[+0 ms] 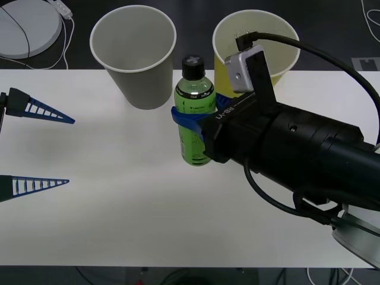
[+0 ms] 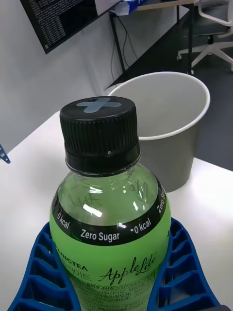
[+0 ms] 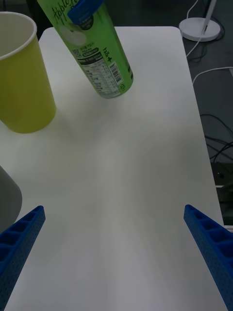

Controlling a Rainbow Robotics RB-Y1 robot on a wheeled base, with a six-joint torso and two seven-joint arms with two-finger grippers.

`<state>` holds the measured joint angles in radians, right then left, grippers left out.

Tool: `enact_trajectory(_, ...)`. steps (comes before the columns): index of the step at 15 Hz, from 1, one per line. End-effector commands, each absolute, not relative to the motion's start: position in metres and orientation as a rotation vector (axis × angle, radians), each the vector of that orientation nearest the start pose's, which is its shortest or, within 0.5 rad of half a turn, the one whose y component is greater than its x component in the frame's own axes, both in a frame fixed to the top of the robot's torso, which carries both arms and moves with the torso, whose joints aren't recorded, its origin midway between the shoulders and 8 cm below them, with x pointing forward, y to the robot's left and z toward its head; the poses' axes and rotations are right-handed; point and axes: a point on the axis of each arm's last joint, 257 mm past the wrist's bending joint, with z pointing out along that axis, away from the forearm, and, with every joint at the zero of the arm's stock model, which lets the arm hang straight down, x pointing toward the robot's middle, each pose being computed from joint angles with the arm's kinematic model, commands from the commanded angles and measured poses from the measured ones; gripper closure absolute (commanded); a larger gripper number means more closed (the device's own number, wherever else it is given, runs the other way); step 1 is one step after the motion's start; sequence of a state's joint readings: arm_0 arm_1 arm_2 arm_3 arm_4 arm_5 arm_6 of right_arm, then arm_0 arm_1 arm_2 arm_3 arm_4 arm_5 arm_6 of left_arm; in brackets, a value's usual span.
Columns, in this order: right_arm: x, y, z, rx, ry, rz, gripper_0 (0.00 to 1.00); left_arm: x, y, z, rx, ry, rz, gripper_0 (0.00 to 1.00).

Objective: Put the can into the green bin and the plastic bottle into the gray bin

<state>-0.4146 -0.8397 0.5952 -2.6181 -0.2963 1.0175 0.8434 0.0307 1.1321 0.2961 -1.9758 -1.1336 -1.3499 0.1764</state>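
Note:
My right gripper (image 1: pixel 197 111) is shut on the plastic bottle (image 1: pixel 195 127), which has green contents and a black cap. It holds the bottle around the label, slightly tilted and well above the white table. The right wrist view shows the bottle (image 2: pixel 111 214) between the blue fingers (image 2: pixel 43 272), with the gray bin (image 2: pixel 170 141) close behind it. The gray bin (image 1: pixel 139 77) stands upright at the back, left of the bottle. The green bin (image 1: pixel 284 44) stands at the back right, partly behind my right wrist. My left gripper (image 1: pixel 71 151) waits open at the left. The can is out of view.
The white table (image 1: pixel 119 214) has free room in its middle and front. A white round lamp base (image 1: pixel 24 27) with cables lies off the table's far left corner. The left wrist view shows the bottle (image 3: pixel 97 53), the green bin (image 3: pixel 24 92) and the table's edge.

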Motion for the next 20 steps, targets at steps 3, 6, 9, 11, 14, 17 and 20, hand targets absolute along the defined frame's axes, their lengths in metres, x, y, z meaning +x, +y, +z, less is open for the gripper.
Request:
enact_trajectory(3,0.373,0.001,-0.022,-0.699,1.726,0.474,1.00,0.337,0.243,-0.086,1.670,1.433,-0.402,0.00)
enact_trajectory(6,0.387,0.002,-0.029,-0.707,1.763,0.414,1.00,0.337,0.243,-0.086,1.670,1.433,-0.402,0.00)
enact_trajectory(9,0.402,0.006,-0.032,-0.702,1.797,0.365,1.00,0.337,0.243,-0.086,1.670,1.433,-0.402,0.00)
enact_trajectory(11,0.409,0.011,-0.031,-0.702,1.826,0.345,1.00,0.337,0.243,-0.086,1.670,1.433,-0.402,0.00)
enact_trajectory(14,0.420,0.016,-0.028,-0.680,1.888,0.303,1.00,0.337,0.243,-0.086,1.670,1.433,-0.402,0.00)
enact_trajectory(17,0.428,0.019,-0.026,-0.668,1.929,0.274,1.00,0.337,0.243,-0.086,1.670,1.433,-0.402,0.00)
enact_trajectory(20,0.431,0.019,-0.019,-0.663,1.979,0.271,1.00,0.337,0.243,-0.086,1.670,1.433,-0.402,0.00)
